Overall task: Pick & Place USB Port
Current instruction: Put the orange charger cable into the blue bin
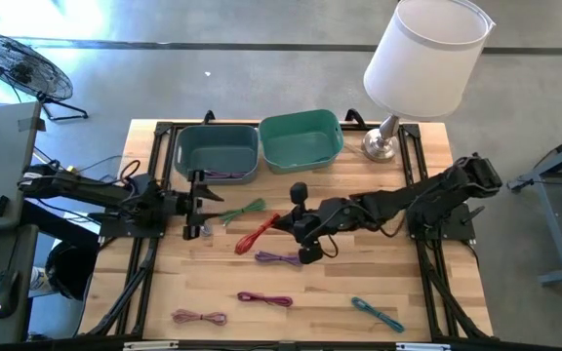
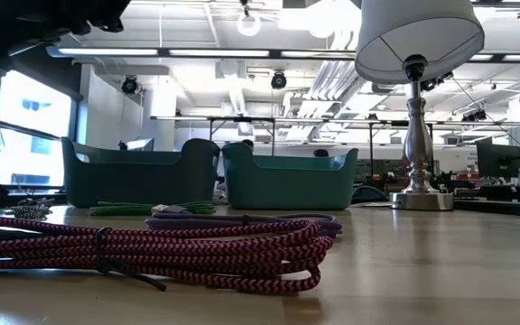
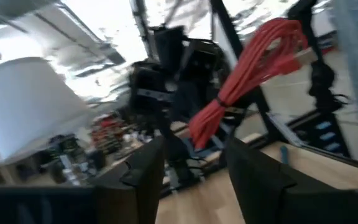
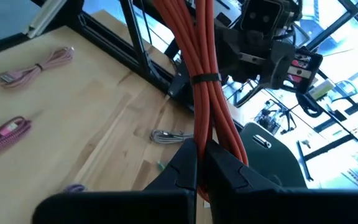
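High view frames showed the right gripper [image 1: 283, 223] over the middle of the table [image 1: 427, 283], its jaws pinched on the red cable [image 1: 259, 234]. The bundled red cable was seen hanging lifted from those jaws in the right wrist view [image 4: 205, 81], tied near its middle by a dark band. The left gripper [image 1: 206, 207] was placed just beside the red cable's other end, in front of the grey-blue bin [image 1: 217, 152], with its jaws spread and nothing between them; in the left wrist view the red cable [image 3: 247, 68] was seen ahead of the parted fingers [image 3: 145, 174], apart from them.

A green cable [image 1: 245, 210] was laid between the two grippers, and a purple cable [image 1: 278, 257] just below the right gripper. A magenta cable [image 1: 264, 298], a pink cable [image 1: 199, 317] and a teal cable [image 1: 377, 313] were spread along the near edge of the table. A purple-toned cable was visible inside the grey-blue bin. The green bin [image 1: 301, 139] was set just beside it, and a white-shaded lamp [image 1: 423, 58] stood at the far right corner. A floor fan [image 1: 20, 66] was seen off the table, at the left.
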Controlling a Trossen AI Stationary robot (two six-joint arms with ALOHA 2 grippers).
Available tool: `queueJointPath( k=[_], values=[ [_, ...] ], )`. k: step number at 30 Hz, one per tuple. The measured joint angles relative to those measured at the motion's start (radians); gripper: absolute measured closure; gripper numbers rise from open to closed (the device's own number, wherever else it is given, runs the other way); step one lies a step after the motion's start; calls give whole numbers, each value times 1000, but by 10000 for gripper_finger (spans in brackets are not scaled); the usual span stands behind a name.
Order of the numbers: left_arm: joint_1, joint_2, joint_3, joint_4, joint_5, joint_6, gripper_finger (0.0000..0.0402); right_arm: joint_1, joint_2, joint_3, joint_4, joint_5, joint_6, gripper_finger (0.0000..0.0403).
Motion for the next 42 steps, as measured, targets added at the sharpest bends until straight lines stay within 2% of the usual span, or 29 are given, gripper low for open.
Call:
queueJointPath(
  k=[10,17,20,28,35,42],
  values=[
    [0,207,84,81,78,-41,230,-52,144,148,-2,-40,-31,400],
    [0,284,135,98,209,-60,230,-58,175,191,-10,-29,-49,400],
    [0,303,143,103,234,-60,230,-62,175,196,-8,-30,-49,401],
    [0,311,143,108,218,-53,227,-88,175,195,-11,-73,-16,401],
    [0,312,143,108,110,-38,227,-99,186,195,12,-101,5,401],
    [0,312,142,116,97,-25,227,-113,207,195,20,-113,12,401]
  ],
)
